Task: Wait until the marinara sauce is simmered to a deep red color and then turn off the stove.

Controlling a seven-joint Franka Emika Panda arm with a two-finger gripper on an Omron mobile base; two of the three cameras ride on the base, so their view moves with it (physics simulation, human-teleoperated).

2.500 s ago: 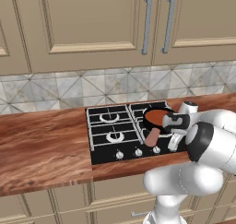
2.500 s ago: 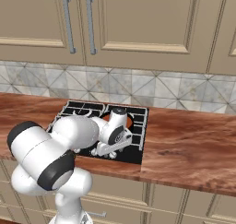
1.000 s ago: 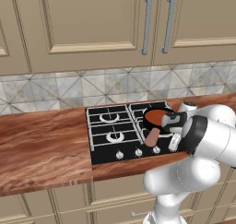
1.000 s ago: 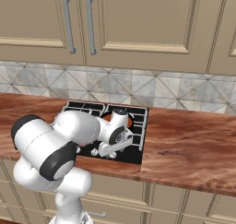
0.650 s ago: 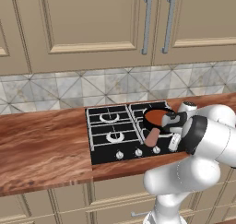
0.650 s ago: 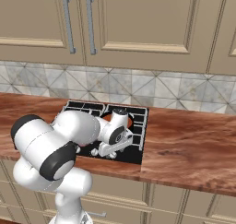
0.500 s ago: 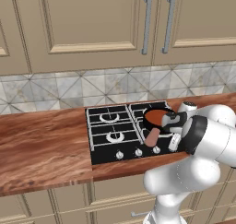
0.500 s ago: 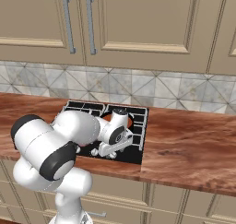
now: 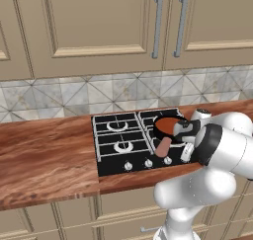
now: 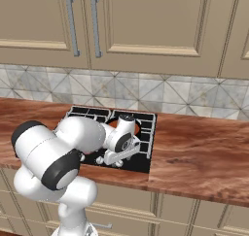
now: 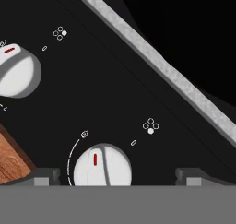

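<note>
Two dark fingertips (image 11: 46, 174) of the gripper (image 11: 117, 176) were seen spread wide at the bottom of the hand view, one at each side of a silver knob (image 11: 102, 165) and closed on nothing. The stove (image 9: 118, 146) was pictured at centre frame on the wooden counter (image 9: 44, 155). The marinara sauce (image 9: 169, 124) was shown orange-red in its pan (image 9: 161, 132), right of centre in the left base view.

Gripper (image 11: 110, 174) sits low over front edge of stove (image 9: 112, 161), jaws spread wide w/ one knob (image 11: 102, 167) between tips, clear gap each side; 2nd knob (image 11: 16, 71) well apart. Pan handle (image 9: 162, 146) juts toward knob row, blocks approach from behind. Wood counter (image 9: 44, 155) left of stove is free room.
</note>
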